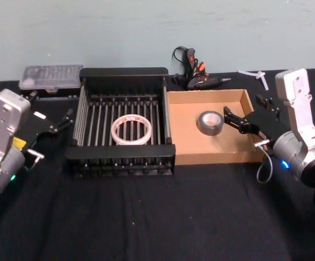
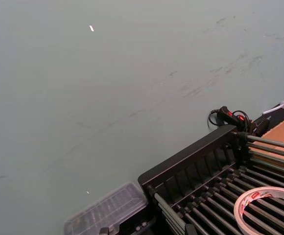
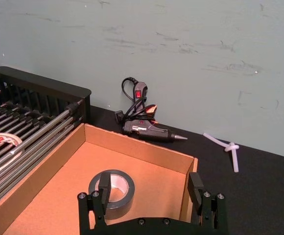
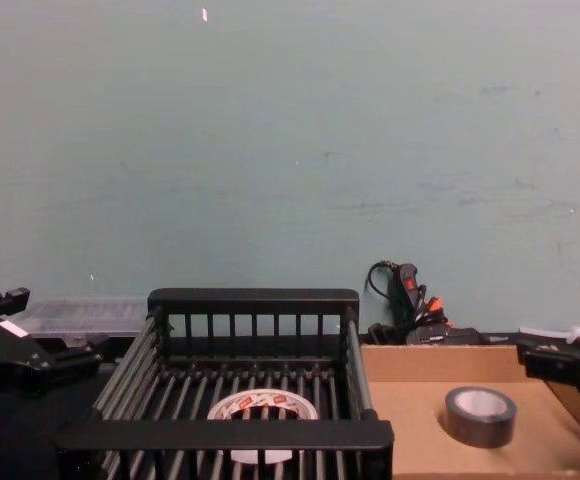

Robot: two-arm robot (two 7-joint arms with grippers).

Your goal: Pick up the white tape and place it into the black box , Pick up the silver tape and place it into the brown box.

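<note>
With the white tape (image 1: 130,130) lying flat in the black box (image 1: 122,72), the light, stiff silver tape (image 1: 210,122) rests in the brown box (image 1: 212,157) beside it, the spread, empty right gripper (image 1: 232,120) just beside that roll.

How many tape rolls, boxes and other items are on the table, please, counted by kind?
Tape rolls: 2, the white tape and the silver tape
Boxes: 2, the black box and the brown box
Glue guns: 1
Clear plastic cases: 1
Total: 6, not counting the white sticks beside the glue gun
</note>
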